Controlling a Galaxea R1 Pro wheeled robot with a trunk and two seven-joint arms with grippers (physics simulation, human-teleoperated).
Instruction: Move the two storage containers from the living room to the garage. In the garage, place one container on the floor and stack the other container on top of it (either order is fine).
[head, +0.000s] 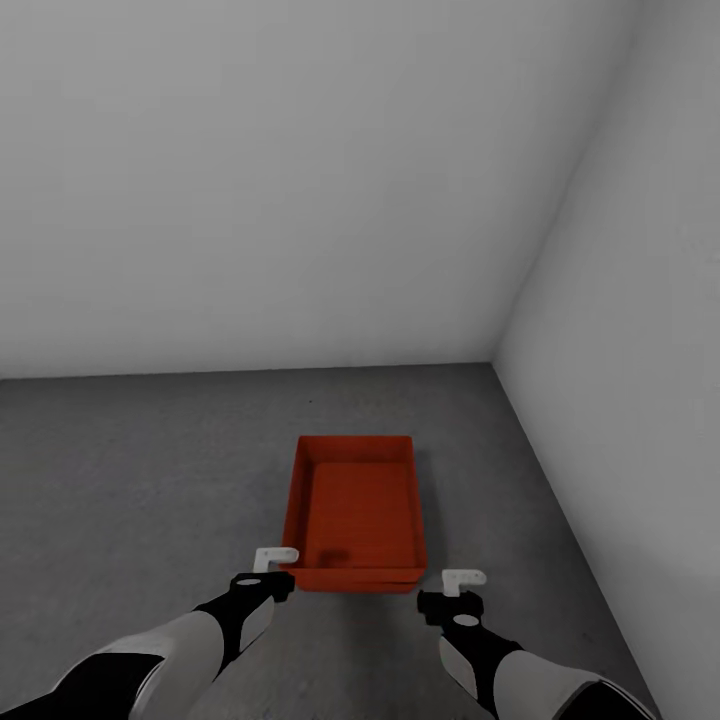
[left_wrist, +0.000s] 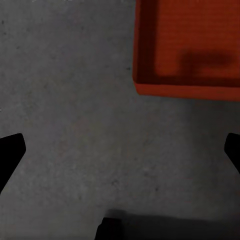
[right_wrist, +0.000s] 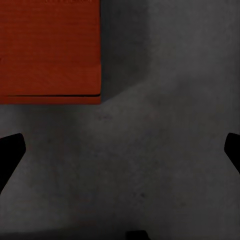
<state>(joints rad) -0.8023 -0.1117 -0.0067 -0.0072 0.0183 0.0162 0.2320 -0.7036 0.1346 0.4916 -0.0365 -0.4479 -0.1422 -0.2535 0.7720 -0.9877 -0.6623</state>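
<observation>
A red-orange storage container (head: 357, 510) sits open-topped and empty on the garage's dark grey concrete floor (head: 140, 480). A double rim along its near edge suggests two containers, one nested on the other. My left gripper (head: 270, 572) hangs open just off the near left corner, touching nothing. My right gripper (head: 455, 595) is open off the near right corner, also apart from the bin. In the left wrist view the container (left_wrist: 187, 45) lies beyond the wide-spread fingers (left_wrist: 10, 155). The right wrist view has the container (right_wrist: 50, 50) past its own spread fingers (right_wrist: 10, 155).
A plain white-grey back wall (head: 300, 200) meets a side wall (head: 640, 350) in a corner at the right, a short way behind the container. Bare concrete stretches out to the left of it and toward me.
</observation>
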